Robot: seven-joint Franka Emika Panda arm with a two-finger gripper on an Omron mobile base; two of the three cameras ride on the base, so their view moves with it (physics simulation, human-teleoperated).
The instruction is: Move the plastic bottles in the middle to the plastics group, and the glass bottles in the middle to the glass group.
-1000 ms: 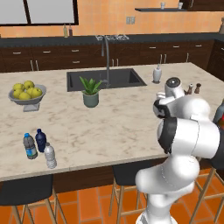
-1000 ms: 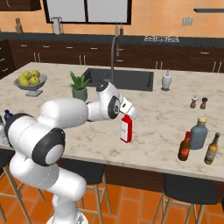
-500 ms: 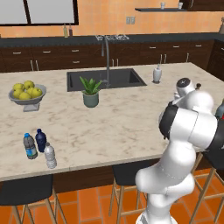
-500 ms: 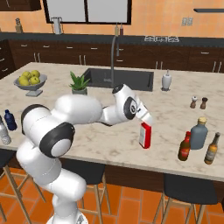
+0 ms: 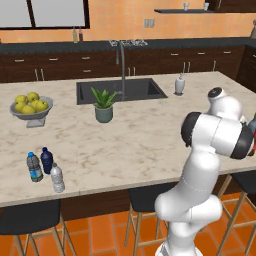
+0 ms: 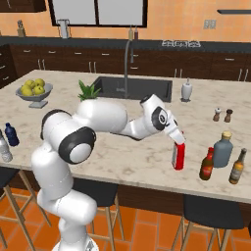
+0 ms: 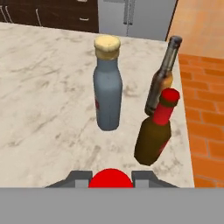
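The white arm's two-finger gripper (image 6: 177, 138) is clamped on the top of the tall red glass bottle with a white label (image 6: 178, 157), holding it upright over the pale marble island counter (image 6: 122, 157), near its front right edge and just short of the glass group. In the hand view the bottle's red cap (image 7: 110, 178) sits between the dark finger tips, which grip its sides. Ahead stand the grey-blue glass bottle with a narrow neck and pale stopper (image 7: 107, 89), the slim dark brown bottle with a red cap (image 7: 154, 131) and a thin dark brown bottle (image 7: 162, 75) behind it. To do this placing well, the red bottle probably needs to come down straight on the bare marble to the left of the red-capped bottle, staying vertical, with the base flat before the fingers part. Crowding the brown bottle risks knocking it over. Whether the red bottle's base touches the counter cannot be told.
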